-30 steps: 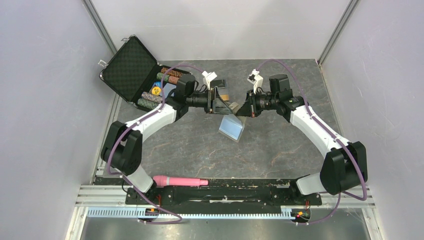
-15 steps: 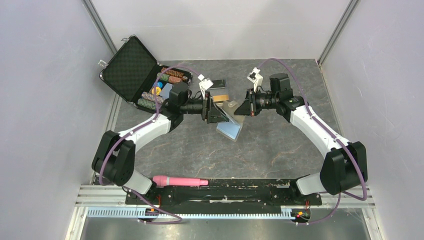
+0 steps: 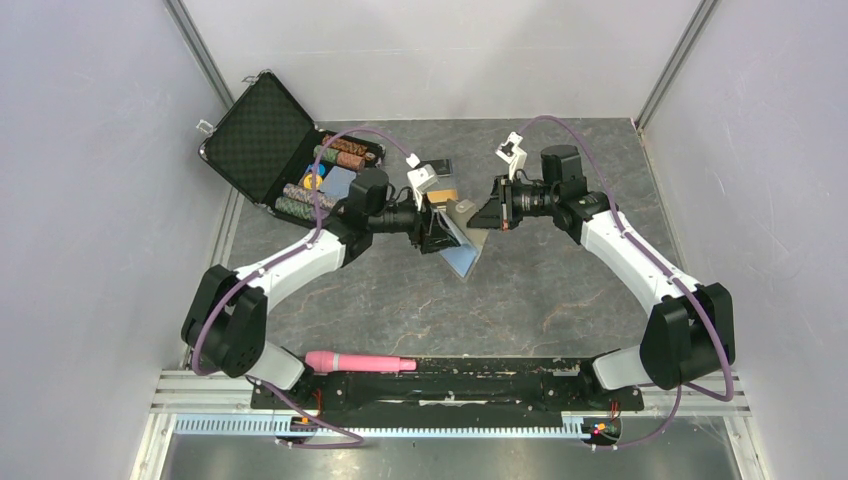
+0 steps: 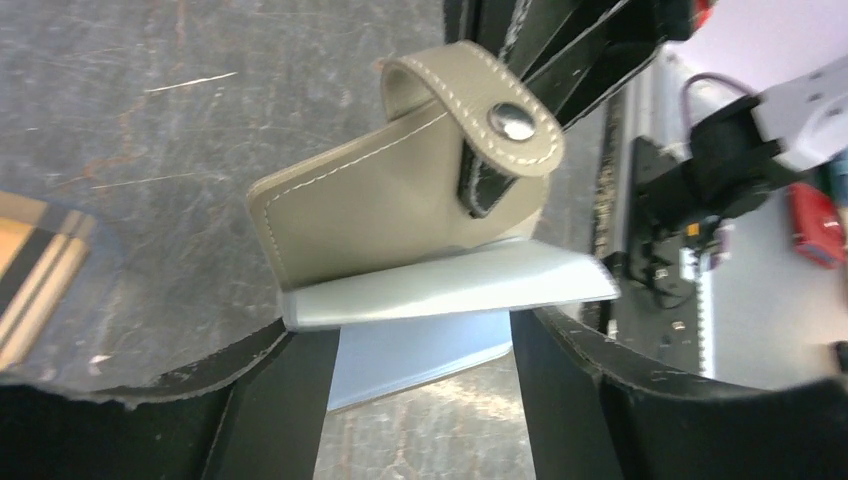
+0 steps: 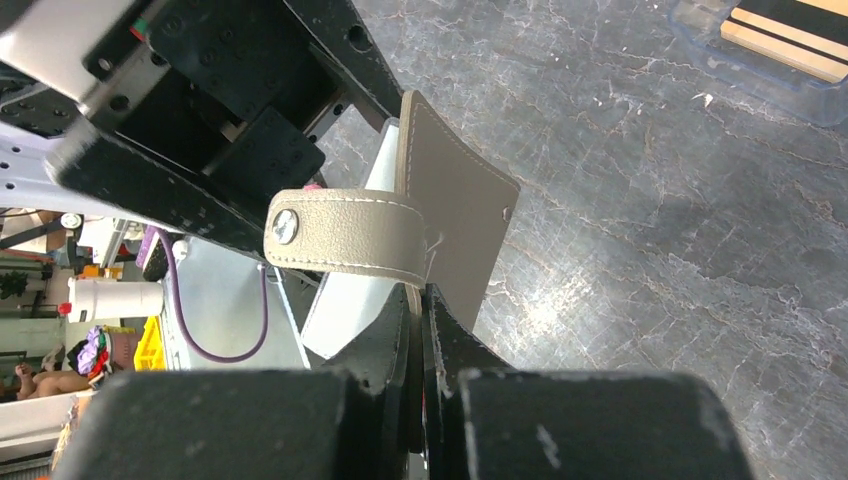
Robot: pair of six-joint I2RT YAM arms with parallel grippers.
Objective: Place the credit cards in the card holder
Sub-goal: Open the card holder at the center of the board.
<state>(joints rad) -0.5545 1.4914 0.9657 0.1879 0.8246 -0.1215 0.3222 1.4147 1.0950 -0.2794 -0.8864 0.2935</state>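
Grey-veined and dark, spreading under everything: the table (image 3: 560,290). Standing open at the far left corner, the black case (image 3: 262,135), carrying rolls of poker chips (image 3: 303,195). Lying along the near edge, left of middle, a pink cylinder (image 3: 360,362). Hanging opened out between the two arms, toward the far edge and about midway between the left and right edges: the card holder (image 3: 462,250). Clamping its taupe outer panel, jaws pressed together on the leather: the right gripper (image 5: 417,310). Straddling its light blue inner flap with fingers apart: the left gripper (image 4: 425,335); pinching or merely flanking, cannot tell. Lying flat just beyond, nearer the far edge, outside the holder: the credit cards (image 3: 441,188). Curling over the taupe panel, the tab (image 4: 500,130) with its metal snap.
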